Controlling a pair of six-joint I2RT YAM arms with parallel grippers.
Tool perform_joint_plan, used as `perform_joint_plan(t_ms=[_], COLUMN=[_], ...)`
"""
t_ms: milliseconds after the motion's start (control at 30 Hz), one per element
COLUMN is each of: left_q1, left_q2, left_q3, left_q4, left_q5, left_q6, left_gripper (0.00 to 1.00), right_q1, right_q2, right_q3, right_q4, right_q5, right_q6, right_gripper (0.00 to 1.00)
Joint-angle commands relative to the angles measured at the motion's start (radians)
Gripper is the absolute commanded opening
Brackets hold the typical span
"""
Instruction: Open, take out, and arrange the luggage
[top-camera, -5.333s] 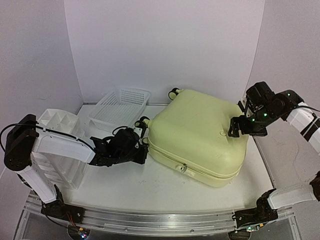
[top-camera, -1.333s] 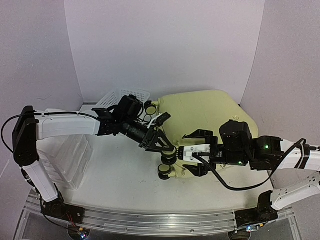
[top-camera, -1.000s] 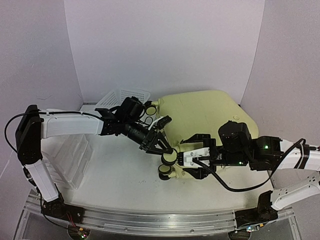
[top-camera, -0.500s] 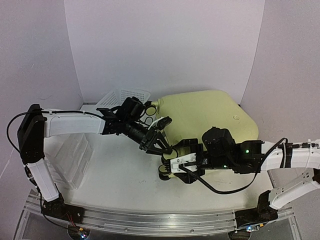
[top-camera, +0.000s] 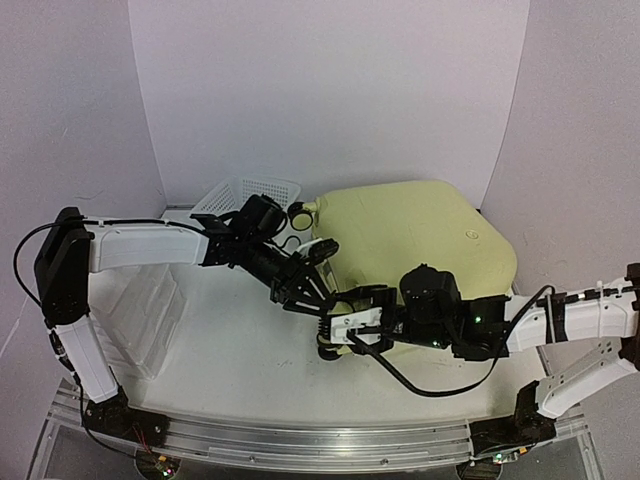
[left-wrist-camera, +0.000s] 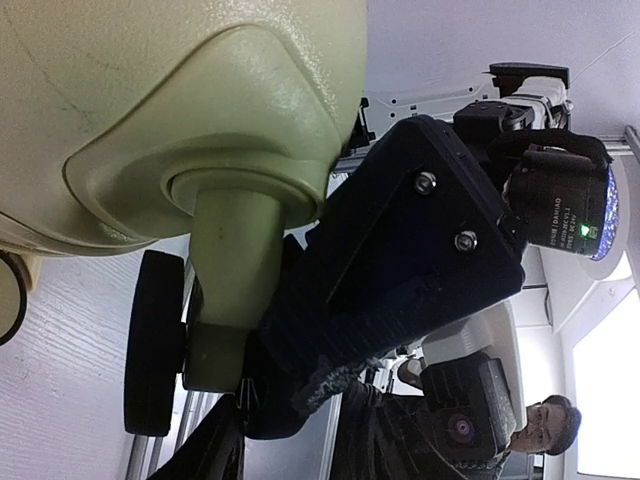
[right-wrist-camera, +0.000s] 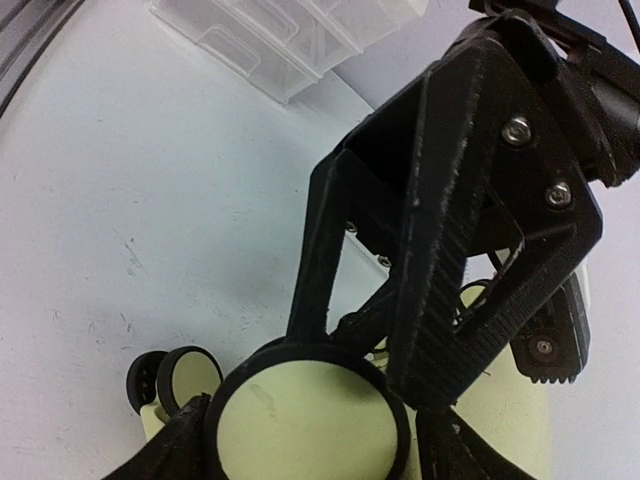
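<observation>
Right gripper (top-camera: 342, 326) now nearer left gripper (top-camera: 316, 300), both part-open astride a caster (right-wrist-camera: 305, 420) of the luggage (top-camera: 420, 235), grip unclear.

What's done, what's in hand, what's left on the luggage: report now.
Done: nothing finished; the luggage shows only yellow shell, no lining. In hand: the left gripper sits at one caster's stem, and the right gripper straddles a caster wheel. Whether either grips is unclear. Left: opening it, taking out, arranging.
</observation>
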Motion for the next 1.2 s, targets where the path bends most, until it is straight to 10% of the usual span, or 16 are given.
perform_joint_plan(t_ms=[0,400,1167], left_q1=[-0.005,-0.002,-0.024], left_q2=[-0.037,-0.299,-0.041], left_q3=[-0.007,-0.059,-0.063], left_q4=[0.007,-0.179,0.284], left_q5=[0.036,-0.509,-0.051], left_q6=[-0.005,0.182,-0.161], left_gripper=[0.44,0.9,0.88], right_q1=[-0.006,-0.075,-0.169], right_q2=[-0.001,-0.013,0.031], right_q3=[0.048,0.205,0.316], right_q4=[0.077,-0.319,-0.444], right_q5=[0.031,-0.109,-0.216], right_q6=[0.009,0.206,0.365], right_gripper=[0.59,0.36,0.39])
